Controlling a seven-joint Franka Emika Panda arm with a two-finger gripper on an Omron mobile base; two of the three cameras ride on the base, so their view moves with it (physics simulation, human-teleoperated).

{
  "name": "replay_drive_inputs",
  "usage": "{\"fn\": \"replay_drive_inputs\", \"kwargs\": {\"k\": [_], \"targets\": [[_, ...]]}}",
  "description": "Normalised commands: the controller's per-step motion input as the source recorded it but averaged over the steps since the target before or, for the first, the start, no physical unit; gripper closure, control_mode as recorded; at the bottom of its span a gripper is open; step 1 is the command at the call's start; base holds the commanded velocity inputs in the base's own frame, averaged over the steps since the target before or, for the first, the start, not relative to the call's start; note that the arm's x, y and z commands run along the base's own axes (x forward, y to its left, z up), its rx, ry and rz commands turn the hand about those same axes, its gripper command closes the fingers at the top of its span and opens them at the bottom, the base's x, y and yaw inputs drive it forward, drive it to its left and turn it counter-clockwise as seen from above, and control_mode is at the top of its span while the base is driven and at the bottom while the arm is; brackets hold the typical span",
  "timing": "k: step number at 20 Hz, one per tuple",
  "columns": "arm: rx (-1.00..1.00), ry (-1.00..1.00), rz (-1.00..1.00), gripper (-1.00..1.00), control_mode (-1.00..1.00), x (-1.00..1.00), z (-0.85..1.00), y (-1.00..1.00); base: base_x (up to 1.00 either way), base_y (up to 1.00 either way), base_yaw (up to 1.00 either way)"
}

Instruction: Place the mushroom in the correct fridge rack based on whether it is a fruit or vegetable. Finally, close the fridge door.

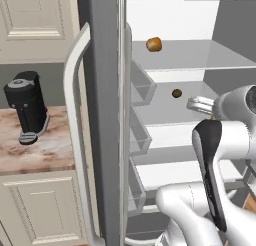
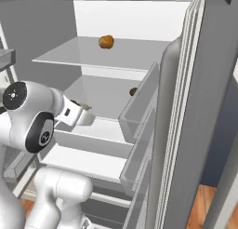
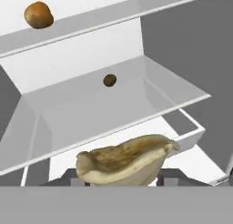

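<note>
Two glass shelves lie ahead of my two-finger gripper (image 3: 122, 181), which clamps the lumpy pale tan mushroom (image 3: 125, 160) between narrowed jaws, its long axis crosswise to the fingers. The topmost clear glass fridge rack (image 3: 109, 17), carrying a smooth orange-brown round item (image 3: 38, 14), sits above and beyond the hand. A small dark ball (image 3: 109, 80) rests one shelf lower. The mushroom hides my fingertips.
</note>
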Motion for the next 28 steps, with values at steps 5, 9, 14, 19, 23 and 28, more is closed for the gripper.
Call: {"fn": "replay_drive_inputs", "kwargs": {"k": [5,9,14,19,23,28], "targets": [[-0.09,-0.19,0.04,1.00,-1.00,0.00,1.00,-0.34,0.00,0.00,0.00],[-0.02,-0.02,0.06,1.00,-1.00,0.14,1.00,-0.26,0.00,0.00,0.00],[0.00,0.18,0.15,1.00,-1.00,0.18,0.61,-0.14,0.00,0.00,0.00],[-0.02,0.04,0.01,1.00,-1.00,0.05,0.02,0.01,0.00,0.00,0.00],[0.00,0.00,0.00,1.00,-1.00,0.34,-0.05,-0.18,0.00,0.00,0.00],[0.00,0.00,0.00,1.00,-1.00,0.54,-0.20,-0.29,0.00,0.00,0.00]]}}
